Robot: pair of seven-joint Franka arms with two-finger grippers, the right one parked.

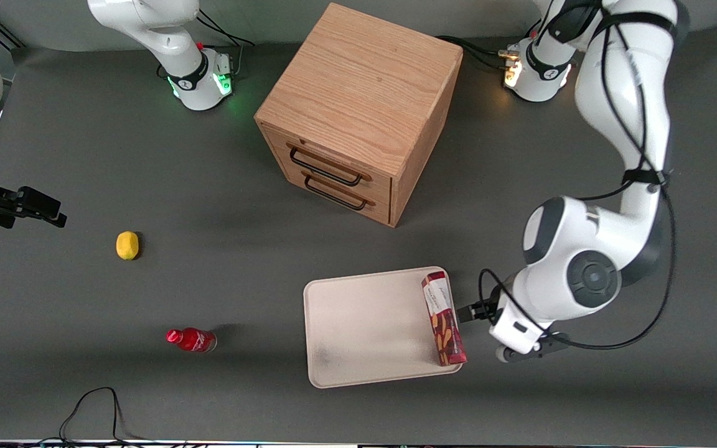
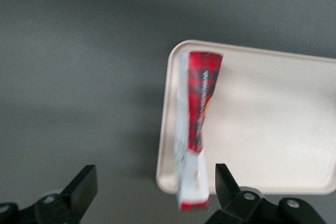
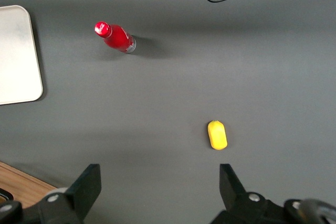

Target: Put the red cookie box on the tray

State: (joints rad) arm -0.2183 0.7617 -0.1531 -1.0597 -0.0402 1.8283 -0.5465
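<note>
**Spotter:** Nearest the front camera you have a loop of black cable (image 1: 94,407) on the table, then the small red bottle (image 1: 192,340), lying toward the parked arm's end from the tray (image 1: 358,330). Neither matters to your job.

**Operator's aide:** And the box?

**Spotter:** Your red cookie box (image 1: 444,318) is on the tray, standing on a long narrow edge along the tray's rim on the working arm's side. It looks tilted rather than square upright, and its near end reaches right to the rim, perhaps a little over it. I judge it sits there because that is the first edge of the tray your arm meets.

**Operator's aide:** What is the gripper doing?

**Spotter:** Your gripper (image 1: 467,313) is well above the box's height, off the tray toward the working arm. In the wrist view its fingers (image 2: 84,184) are spread wide, with the box well below them and touching neither, as far as you can see. So the box is not held.

**Operator's aide:** How does the box look?

**Spotter:** Dark-red tartan, a white label panel, golden cookies pictured on the face. Long, flat and thin, so balanced on edge it may tip over; flat onto the tray would be fine.

**Operator's aide:** Farther off?

**Spotter:** From the tray, a yellow lemon (image 1: 127,244) lies toward the parked arm, and the wooden drawer cabinet (image 1: 358,112) stands farther from the camera.
</note>
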